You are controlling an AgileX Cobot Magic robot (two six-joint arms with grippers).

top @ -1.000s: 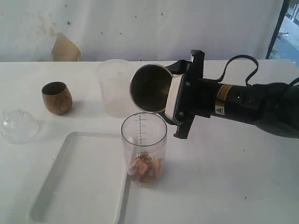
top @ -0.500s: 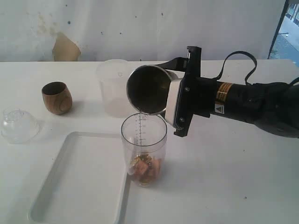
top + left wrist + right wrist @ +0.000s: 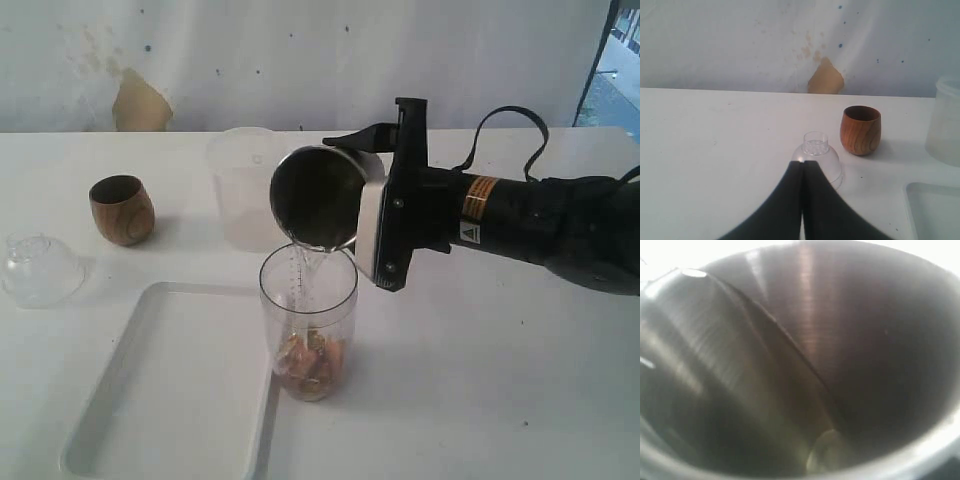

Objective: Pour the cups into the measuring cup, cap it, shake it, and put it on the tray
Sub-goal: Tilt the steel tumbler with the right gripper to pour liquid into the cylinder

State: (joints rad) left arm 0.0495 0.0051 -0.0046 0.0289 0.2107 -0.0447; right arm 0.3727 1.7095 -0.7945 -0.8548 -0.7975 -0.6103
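I was running the rig in what looked like a plain test room, not a home. A bare white table stood against a stained, speckled white wall with a tan patch. A dark-framed window sat at one corner, and a black, cabled robot arm reached over the table.

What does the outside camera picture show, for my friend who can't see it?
The robot's right tool tips a steel tumbler, and clear liquid pours into the measuring cup, which has small brown pieces at its bottom. A white tray lies beside it on the white table. A wooden cup, a clear domed lid and a frosted cup stand nearby.
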